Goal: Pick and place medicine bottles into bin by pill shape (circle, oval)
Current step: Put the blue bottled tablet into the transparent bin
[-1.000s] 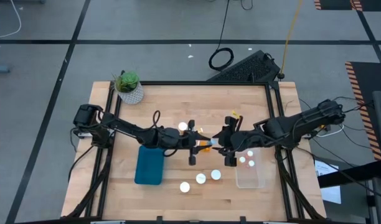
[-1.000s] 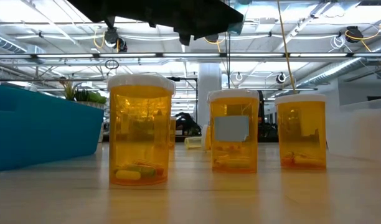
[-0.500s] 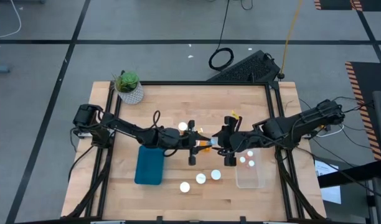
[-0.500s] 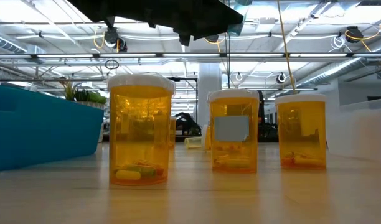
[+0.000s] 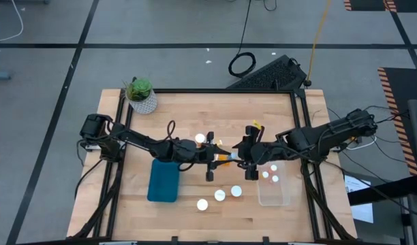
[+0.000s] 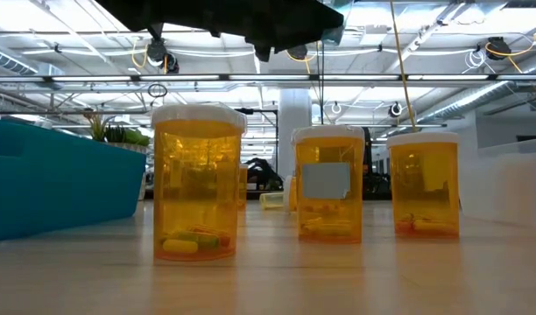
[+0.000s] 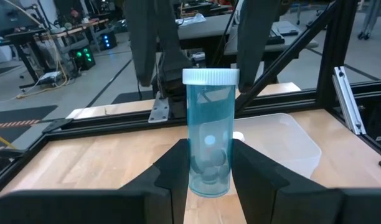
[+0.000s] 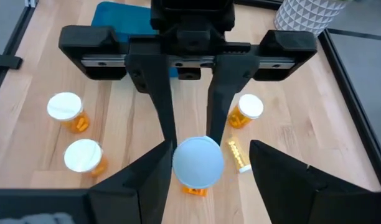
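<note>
A medicine bottle (image 5: 225, 158), clear blue with a white cap, hangs upright above the table's middle, with my left gripper (image 5: 215, 158) shut on it. Its cap (image 8: 198, 160) points up, between my right gripper's fingers. That gripper is open, a finger on each side of the cap; whether one of them touches it does not show. Three more bottles (image 5: 219, 195) stand on their bases near the front edge, and another (image 5: 200, 139) stands behind my left gripper. Three bottles (image 5: 270, 173) stand inside the clear bin (image 5: 274, 194). My left gripper pinches the bottle's lower body (image 7: 208, 171) between its two fingers (image 7: 176, 174), away from the cap. The fingers come level from the table's left and lie across the bottle. The bottle is lifted clear of the table, upright with its cap end up.
A blue bin (image 5: 163, 180) lies at the front left, under my left arm. A green plant in a white pot (image 5: 141, 94) stands at the far left corner. A small yellow thing (image 8: 238, 155) lies on the wood under the grippers. Black frame rails (image 5: 300, 129) edge the table.
</note>
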